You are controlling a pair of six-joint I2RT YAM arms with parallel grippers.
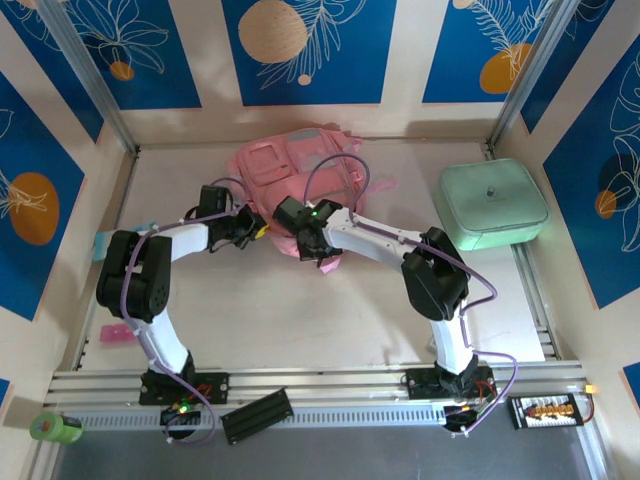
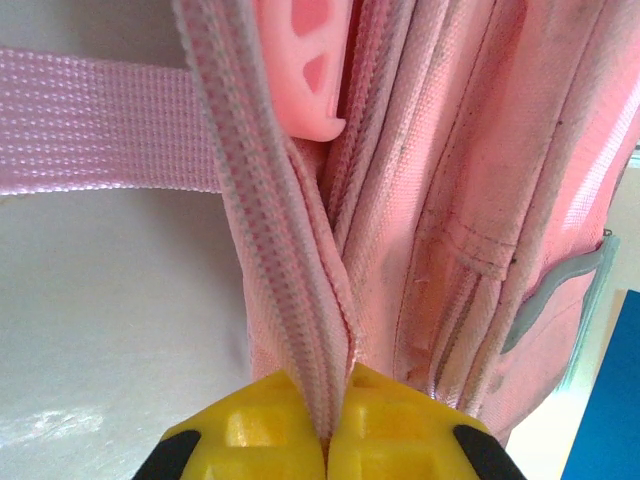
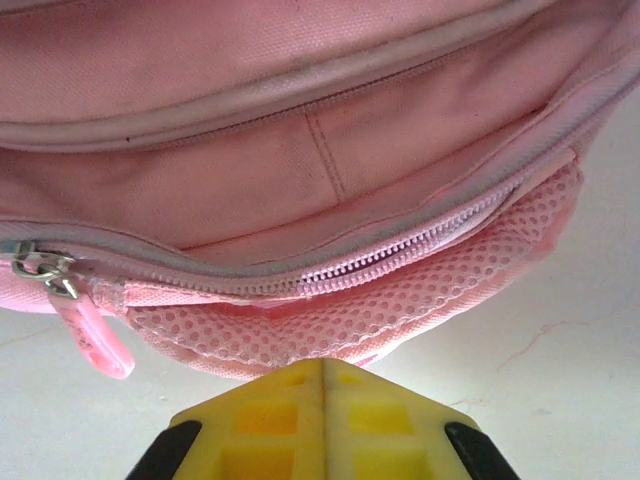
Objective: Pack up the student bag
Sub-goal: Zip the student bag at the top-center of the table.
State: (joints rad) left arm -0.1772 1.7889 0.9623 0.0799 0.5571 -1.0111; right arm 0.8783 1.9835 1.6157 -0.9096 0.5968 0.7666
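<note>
The pink fabric student bag [image 1: 272, 165] lies flat at twelve o'clock on the table [image 1: 300, 310], front pockets up, showing zips, mesh and webbing strap.

- A mint-green case [image 1: 492, 203] with rounded corners lies at the right of the table [image 1: 300, 320], near the wall.
- A small pink item [image 1: 117, 334] lies at the left edge, with a light blue one [image 1: 103, 243] farther back.
- A green tape roll [image 1: 55, 428] sits at the near left corner.
- A black block [image 1: 257, 415] lies tilted across the front rail.
- Blue wall panels [image 1: 300, 50] bear orange circles and white leaves.
</note>
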